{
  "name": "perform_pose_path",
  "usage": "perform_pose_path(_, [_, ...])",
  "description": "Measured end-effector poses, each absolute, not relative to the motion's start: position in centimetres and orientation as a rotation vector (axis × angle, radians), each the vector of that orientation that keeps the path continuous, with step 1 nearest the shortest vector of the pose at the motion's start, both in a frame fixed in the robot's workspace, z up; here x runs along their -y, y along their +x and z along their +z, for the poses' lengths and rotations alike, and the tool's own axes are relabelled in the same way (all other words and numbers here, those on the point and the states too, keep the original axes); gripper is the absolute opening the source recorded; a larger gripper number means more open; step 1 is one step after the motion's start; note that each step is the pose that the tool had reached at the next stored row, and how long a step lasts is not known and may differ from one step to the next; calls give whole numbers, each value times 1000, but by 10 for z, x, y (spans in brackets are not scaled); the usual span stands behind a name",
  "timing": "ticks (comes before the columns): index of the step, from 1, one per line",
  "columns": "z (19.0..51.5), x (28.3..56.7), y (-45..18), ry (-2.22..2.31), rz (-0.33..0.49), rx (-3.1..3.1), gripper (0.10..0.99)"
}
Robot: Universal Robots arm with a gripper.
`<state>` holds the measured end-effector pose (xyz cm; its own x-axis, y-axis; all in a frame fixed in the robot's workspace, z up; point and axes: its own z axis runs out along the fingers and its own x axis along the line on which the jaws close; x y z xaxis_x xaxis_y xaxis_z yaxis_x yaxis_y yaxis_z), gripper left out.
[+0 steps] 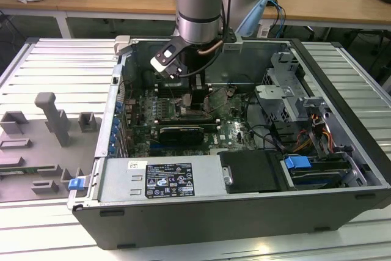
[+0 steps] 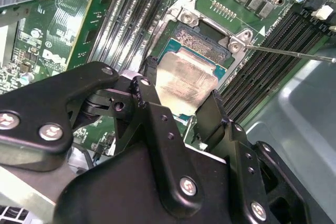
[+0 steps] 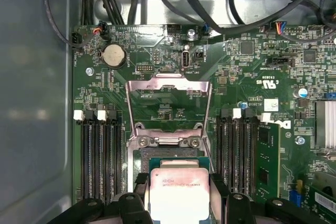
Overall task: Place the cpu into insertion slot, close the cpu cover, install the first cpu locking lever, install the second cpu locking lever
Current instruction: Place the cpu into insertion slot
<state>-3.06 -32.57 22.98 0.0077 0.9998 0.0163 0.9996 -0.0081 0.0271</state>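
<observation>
Your gripper (image 2: 182, 82) is clamped on the cpu (image 3: 176, 195) over the insertion slot (image 2: 203, 38); the cpu cover (image 3: 169, 83) stands open.

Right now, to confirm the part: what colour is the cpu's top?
The cpu top is pale silver-beige metal, clearest in the second wrist view.

1. The exterior view is looking down at a slant from a middling distance, taking in the whole open computer case (image 1: 183, 212), the surface (image 1: 55, 65) and the arm (image 1: 198, 4).
2. The first wrist view is facing almost straight down on the motherboard (image 3: 157, 61), close.
3. The second wrist view is peering slantwise past the gripper (image 2: 181, 85), closer still.
4. Both wrist views are sharing the cpu (image 2: 184, 80) (image 3: 176, 195) and the insertion slot (image 2: 207, 35) (image 3: 168, 142).
</observation>
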Motion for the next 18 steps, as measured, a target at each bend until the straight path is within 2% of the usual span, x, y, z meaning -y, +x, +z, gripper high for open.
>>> perform_pose_path(18, [215, 323, -32, 2224, 48, -2207, 541])
